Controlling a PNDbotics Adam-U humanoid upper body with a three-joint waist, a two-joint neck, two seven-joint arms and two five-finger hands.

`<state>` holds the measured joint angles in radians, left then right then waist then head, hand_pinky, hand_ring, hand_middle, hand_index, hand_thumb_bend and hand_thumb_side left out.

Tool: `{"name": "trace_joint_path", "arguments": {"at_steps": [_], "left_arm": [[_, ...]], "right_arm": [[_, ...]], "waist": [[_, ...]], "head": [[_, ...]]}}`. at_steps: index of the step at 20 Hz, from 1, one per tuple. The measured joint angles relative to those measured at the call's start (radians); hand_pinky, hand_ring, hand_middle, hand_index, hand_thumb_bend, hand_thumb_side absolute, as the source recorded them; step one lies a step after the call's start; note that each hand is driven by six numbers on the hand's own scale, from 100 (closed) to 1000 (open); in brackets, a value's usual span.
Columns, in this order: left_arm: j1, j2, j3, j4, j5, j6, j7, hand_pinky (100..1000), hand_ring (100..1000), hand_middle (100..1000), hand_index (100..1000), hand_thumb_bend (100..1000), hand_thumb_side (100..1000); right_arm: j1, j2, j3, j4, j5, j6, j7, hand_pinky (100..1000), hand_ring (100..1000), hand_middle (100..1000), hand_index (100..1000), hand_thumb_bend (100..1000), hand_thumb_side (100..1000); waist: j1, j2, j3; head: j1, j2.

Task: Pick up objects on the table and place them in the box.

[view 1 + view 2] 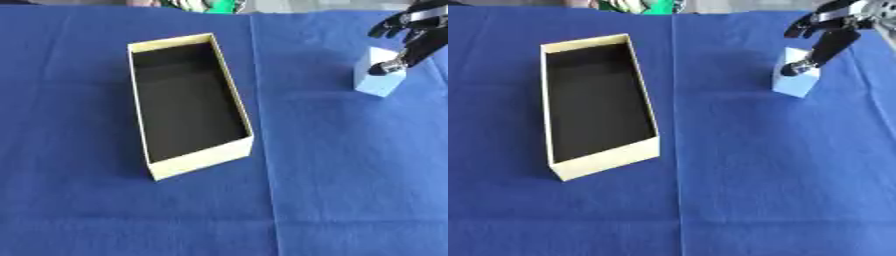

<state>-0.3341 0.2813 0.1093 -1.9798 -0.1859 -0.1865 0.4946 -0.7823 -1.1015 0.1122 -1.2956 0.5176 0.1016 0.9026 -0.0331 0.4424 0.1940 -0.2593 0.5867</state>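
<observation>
Pale block (795, 79) on blue cloth (737, 165); right robot hand (826, 37) fingertip touching, fingers spread

A test bench: table draped in plain blue cloth (350, 175).

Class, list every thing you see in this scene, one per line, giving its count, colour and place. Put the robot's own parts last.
box: one, cream outside and dark inside, open, left of centre on the cloth.
block: one, pale blue-white, upright at the right rear.
tablecloth: one, blue, covering the table.
green and white thing: one, at the far edge, unclear.
right robot hand: one, black, upper right, thumb tip at the block.
</observation>
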Motion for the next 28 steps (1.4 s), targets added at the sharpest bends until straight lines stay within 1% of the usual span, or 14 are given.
{"name": "trace_joint_path", "arguments": {"at_steps": [7,12,17,21,28], "left_arm": [[0.0,-0.001,0.0,0.0,0.0,-0.001,-0.003,551,668,621,736,100,736],[0.0,-0.008,0.0,0.0,0.0,-0.001,-0.005,551,668,621,736,100,737],[0.0,-0.008,0.0,0.0,0.0,-0.002,-0.006,551,668,620,736,100,738],[0.0,-0.008,0.0,0.0,0.0,-0.002,-0.006,551,668,619,736,100,739],[0.0,-0.009,0.0,0.0,0.0,-0.002,-0.006,552,668,620,736,100,741]], "right_arm": [[-0.005,0.015,-0.002,0.02,0.041,-0.005,0.003,885,992,965,1000,426,477],[-0.018,0.015,-0.026,0.033,0.076,-0.015,0.004,886,993,970,1000,423,476],[-0.018,0.015,-0.045,0.051,0.088,-0.019,0.005,885,993,970,1000,424,470],[-0.019,0.015,-0.057,0.066,0.099,-0.018,0.006,885,995,974,1000,426,466],[-0.027,0.016,-0.063,0.085,0.136,-0.014,-0.001,878,993,975,1000,431,460]], "waist": [[0.0,0.01,0.0],[0.0,0.014,-0.002],[0.0,0.019,-0.002],[0.005,0.022,-0.003],[0.007,0.03,-0.002]], "head": [[0.0,0.0],[0.001,-0.001],[0.001,-0.01],[0.001,-0.018],[-0.004,-0.027]]}}
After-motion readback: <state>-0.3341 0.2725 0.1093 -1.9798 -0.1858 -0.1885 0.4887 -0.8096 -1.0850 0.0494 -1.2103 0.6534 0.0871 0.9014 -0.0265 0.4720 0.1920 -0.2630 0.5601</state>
